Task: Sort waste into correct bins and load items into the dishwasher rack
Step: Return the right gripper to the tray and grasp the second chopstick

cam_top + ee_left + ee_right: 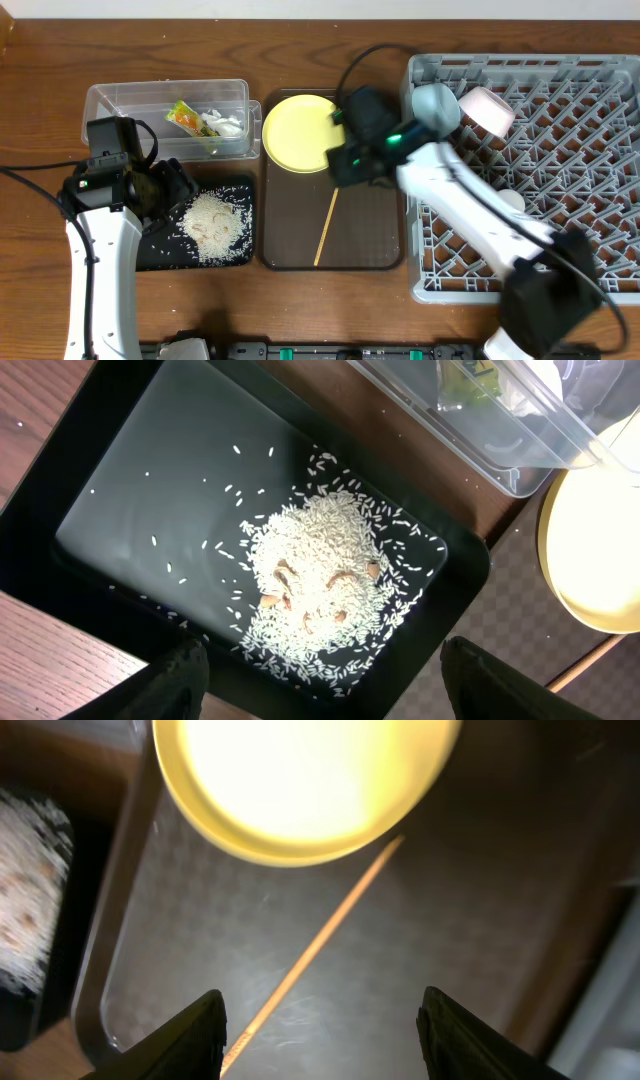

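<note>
– While the right arm (470,210) hides part of the yellow plate (298,133), where's the chopstick (327,228)?
– On the brown tray (380,240), pointing from its front edge to the plate. Left gripper (330,680): open, right gripper (320,1030): part open, both empty.

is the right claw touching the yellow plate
Apart. The right wrist view shows the open right claw with brown tray and the chopstick between its fingertips and the yellow plate.
</note>
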`<act>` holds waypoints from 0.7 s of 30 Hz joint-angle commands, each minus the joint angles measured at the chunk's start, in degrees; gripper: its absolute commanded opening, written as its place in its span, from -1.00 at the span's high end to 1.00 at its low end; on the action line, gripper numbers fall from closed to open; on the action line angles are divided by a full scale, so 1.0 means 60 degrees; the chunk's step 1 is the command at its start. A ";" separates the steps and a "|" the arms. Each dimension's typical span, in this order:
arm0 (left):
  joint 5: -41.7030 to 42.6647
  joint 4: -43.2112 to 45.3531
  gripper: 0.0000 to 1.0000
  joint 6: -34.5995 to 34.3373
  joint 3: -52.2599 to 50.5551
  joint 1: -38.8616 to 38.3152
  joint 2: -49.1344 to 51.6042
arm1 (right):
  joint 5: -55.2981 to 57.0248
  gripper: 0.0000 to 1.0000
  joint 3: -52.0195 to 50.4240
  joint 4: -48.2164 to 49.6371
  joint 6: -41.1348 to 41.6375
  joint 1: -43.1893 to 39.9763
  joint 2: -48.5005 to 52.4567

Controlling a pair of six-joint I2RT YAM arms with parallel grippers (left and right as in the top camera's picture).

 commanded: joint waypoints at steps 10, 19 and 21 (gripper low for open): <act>-0.0022 0.0007 -0.55 -0.0044 0.0058 0.0029 -0.0018 | 0.0958 -0.04 0.0091 -0.0007 0.2040 0.1366 0.2382; -0.0018 0.0007 -0.54 -0.0044 0.0058 0.0029 -0.0018 | 0.1096 0.66 0.0091 -0.0386 0.2251 0.1260 0.2524; -0.0018 0.0007 -0.55 -0.0044 0.0058 0.0029 -0.0018 | 0.1093 0.80 0.0091 -0.0597 0.2277 0.1180 0.2524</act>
